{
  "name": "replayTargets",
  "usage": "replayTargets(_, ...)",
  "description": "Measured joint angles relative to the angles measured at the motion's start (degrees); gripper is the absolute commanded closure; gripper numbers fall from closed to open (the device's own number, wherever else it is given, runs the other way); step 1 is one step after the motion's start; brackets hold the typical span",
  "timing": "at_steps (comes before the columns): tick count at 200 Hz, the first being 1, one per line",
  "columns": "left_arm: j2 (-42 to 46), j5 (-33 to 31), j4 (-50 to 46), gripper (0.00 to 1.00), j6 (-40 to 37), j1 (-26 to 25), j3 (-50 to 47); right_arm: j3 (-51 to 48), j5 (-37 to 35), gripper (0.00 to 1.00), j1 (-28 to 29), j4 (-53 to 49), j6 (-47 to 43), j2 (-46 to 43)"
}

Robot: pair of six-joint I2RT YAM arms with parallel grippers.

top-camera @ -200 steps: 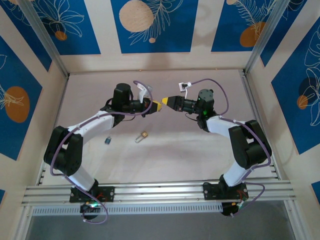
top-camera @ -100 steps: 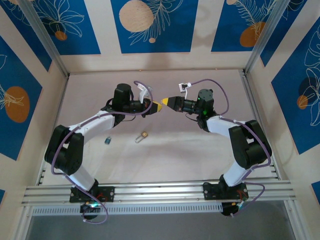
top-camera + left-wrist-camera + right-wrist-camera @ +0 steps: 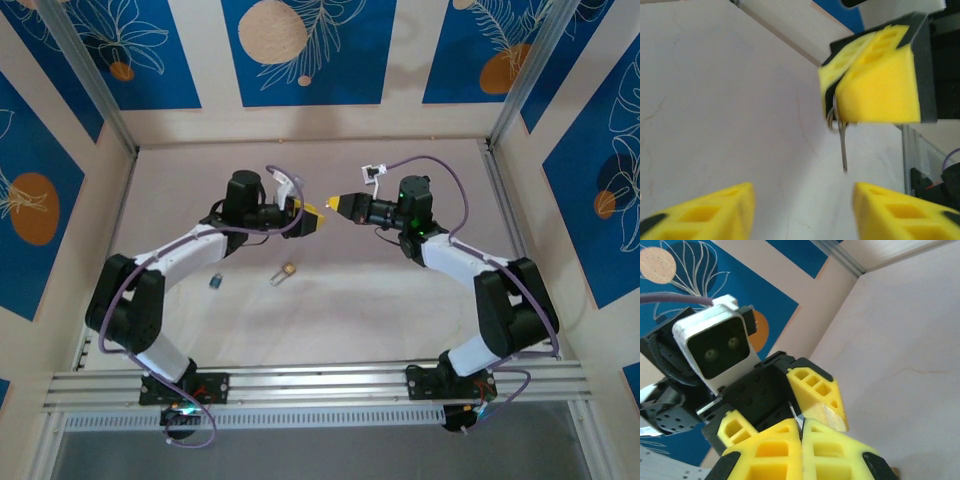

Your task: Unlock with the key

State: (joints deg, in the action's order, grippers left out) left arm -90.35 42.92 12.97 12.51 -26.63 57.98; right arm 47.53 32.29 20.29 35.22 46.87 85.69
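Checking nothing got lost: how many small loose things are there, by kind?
Brass padlock: 1
Small blue item: 1
Key held in the right claw: 1
Total: 3

- The left arm (image 3: 175,250) and right arm (image 3: 455,258) have white shell links with bulky black joint housings.
- A purple cable (image 3: 440,180) loops loosely along each arm.
- The left claw (image 3: 802,210) and right claw (image 3: 802,440) have yellow fingers with rectangular cut-outs and black backing.
- A white camera block (image 3: 715,347) has a black face with two round lenses.
- The black bases (image 3: 180,388) carry small red and green spots.
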Motion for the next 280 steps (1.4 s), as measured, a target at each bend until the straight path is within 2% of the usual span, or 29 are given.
replayTargets(10,1.95,-1.25,-0.48,0.24,-1.03,0.0,-1.46,0.0,-1.33,0.98,0.0,-1.88,-1.57,-1.46)
replayTargets(20,4.5,-3.98,-0.55,0.09,-1.6,0.0,-3.48,0.0,-2.73,0.98,0.0,-3.67,-3.23,-2.97)
replayTargets(42,10.62,-11.04,-0.44,0.04,-3.37,0.0,-8.28,0.0,-5.88,0.98,0.33,-7.28,-6.73,-5.62)
replayTargets(48,11.93,-12.98,-0.63,0.0,-3.96,0.0,-9.18,0.0,-6.93,0.98,0.5,-8.33,-7.76,-6.29)
replayTargets(74,16.11,-23.91,-3.23,0.0,-5.55,0.0,-10.86,-0.09,-11.47,0.98,1.92,-12.22,-11.76,-9.42)
replayTargets(100,18.47,-33.35,-3.96,0.0,-3.87,0.09,-12.63,-1.46,-15.1,0.98,3.08,-14.38,-14.91,-12.61)
replayTargets(115,19.47,-36.92,-3.76,0.0,-1.64,0.57,-14.38,-2.62,-16.31,0.98,3.34,-15.39,-15.96,-13.81)
replayTargets(137,19.23,-38.34,-4.09,0.0,1.46,2.19,-15.21,-4.13,-17.35,0.98,3.32,-16.5,-16.65,-14.64)
replayTargets(148,18.12,-38.07,-4.7,0.05,2.32,3.3,-14.8,-4.81,-17.55,0.98,3.32,-17.05,-16.92,-14.97)
replayTargets(156,16.79,-37.75,-6.32,0.15,2.45,3.89,-13.75,-5.25,-17.64,0.98,3.32,-17.49,-17.07,-15.28)
replayTargets(162,14.95,-37.16,-9.16,0.22,2.36,4.28,-11.8,-5.53,-17.77,0.98,3.23,-17.97,-17.14,-15.54)
replayTargets(184,4.7,-35.6,-22.08,0.32,-0.96,4.26,0.57,-6.47,-18.01,0.98,2.78,-18.62,-17.31,-16.57)
replayTargets(208,-4.39,-38.01,-35.21,0.37,-5.01,2.67,11.63,-7.56,-18.01,0.98,1.92,-18.97,-17.25,-17.66)
replayTargets(225,-10.93,-43.54,-46.03,0.38,-8.66,-1.6,18.62,-8.46,-18.21,0.98,1.29,-19.45,-17.22,-18.34)
replayTargets(253,-16.17,-45.97,-55.6,0.41,-12.59,-8.11,20.5,-10.29,-18.18,0.98,0.0,-19.98,-17.2,-19.19)
replayTargets(280,-17.9,-45.79,-61.16,0.42,-14.58,-9.57,21.55,-11.26,-18.16,0.98,-1.42,-21.24,-17.22,-20.28)
